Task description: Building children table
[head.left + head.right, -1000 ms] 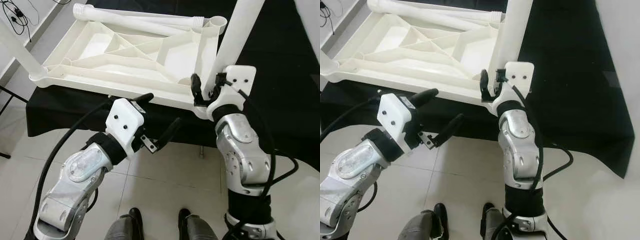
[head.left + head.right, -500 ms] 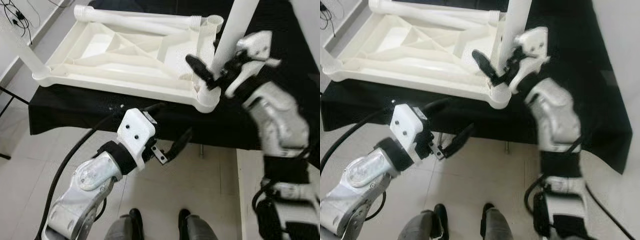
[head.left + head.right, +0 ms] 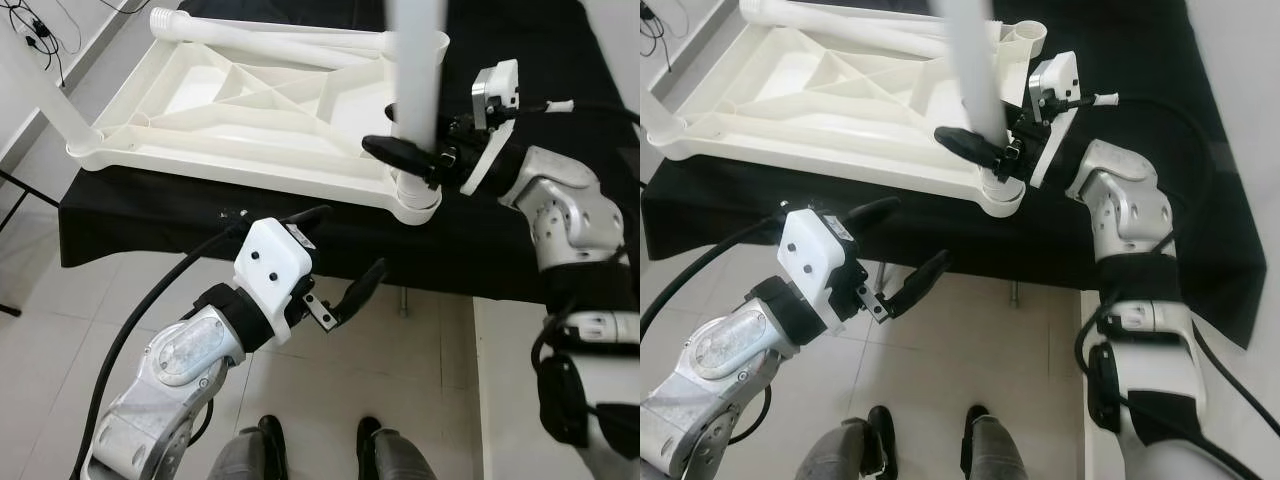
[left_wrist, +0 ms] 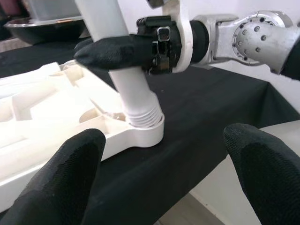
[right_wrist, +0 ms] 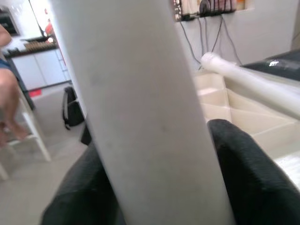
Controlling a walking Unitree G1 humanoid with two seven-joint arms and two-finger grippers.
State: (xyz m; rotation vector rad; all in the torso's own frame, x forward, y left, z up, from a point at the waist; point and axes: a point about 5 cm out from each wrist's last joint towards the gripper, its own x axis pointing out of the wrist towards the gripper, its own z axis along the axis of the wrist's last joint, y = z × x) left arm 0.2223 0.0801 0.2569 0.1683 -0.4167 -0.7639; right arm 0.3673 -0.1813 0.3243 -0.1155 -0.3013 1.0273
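The white plastic table top (image 3: 230, 168) lies upside down on a black-draped table. A white leg (image 3: 415, 60) stands upright in its near right corner socket (image 4: 140, 129), with threads still showing above the socket. My right gripper (image 3: 410, 150) is shut on this leg just above the socket, one black finger (image 3: 970, 145) across its front. My left gripper (image 3: 350, 240) hangs open in front of the table's front edge, over the floor, with its fingers (image 4: 61, 173) apart and nothing between them. A second leg (image 3: 45, 100) stands at the near left corner. A third leg (image 3: 280, 35) lies along the far rim.
The black cloth (image 3: 540, 60) extends right of the table top. Tiled floor (image 3: 60, 300) lies in front, with my feet (image 3: 270, 440) below. Cables (image 3: 35, 35) lie at the far left. In the right wrist view a seated person (image 5: 9, 93) is in the background.
My right arm has swung out to the right while still gripping the leg, which went from leaning right to upright. The left gripper shifted slightly right.
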